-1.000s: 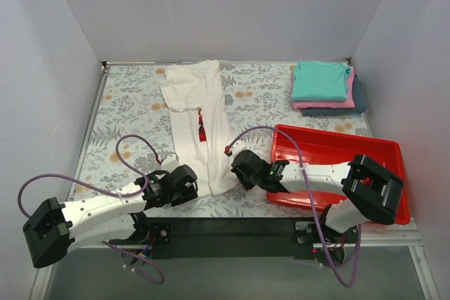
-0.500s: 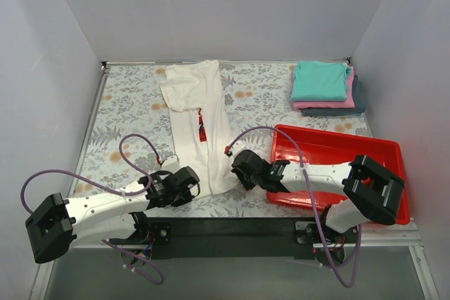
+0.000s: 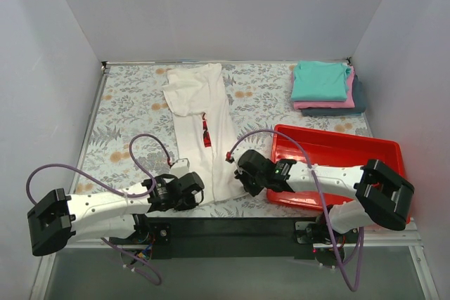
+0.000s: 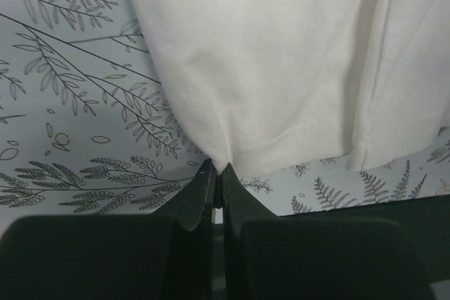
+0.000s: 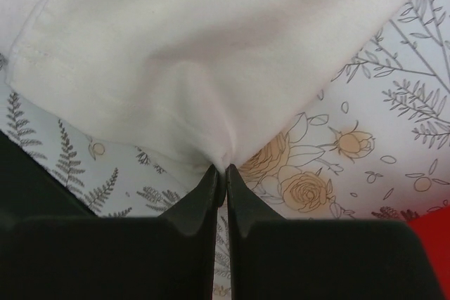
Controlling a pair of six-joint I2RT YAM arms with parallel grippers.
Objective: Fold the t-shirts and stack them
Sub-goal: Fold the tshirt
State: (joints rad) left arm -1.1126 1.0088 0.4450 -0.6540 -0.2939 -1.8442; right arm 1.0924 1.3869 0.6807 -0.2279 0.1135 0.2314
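A white t-shirt (image 3: 204,124) folded into a long strip lies lengthwise on the flowered table, a sliver of its red logo (image 3: 206,130) showing along the fold. My left gripper (image 3: 199,187) is shut on the strip's near left hem corner (image 4: 219,161). On the near right corner (image 5: 223,161), my right gripper (image 3: 238,179) is shut too, the cloth puckered at its tips. A stack of folded t-shirts (image 3: 325,86), teal over pink over dark blue-grey, sits at the far right corner.
A red plastic tray (image 3: 330,156) lies right of the strip, under the right arm. White walls close the table on three sides. The black base rail (image 3: 225,233) runs along the near edge, just behind both grippers.
The left gripper shut on the hem corner. The right gripper kept its hold. The whole strip has been dragged slightly right and toward the near edge.
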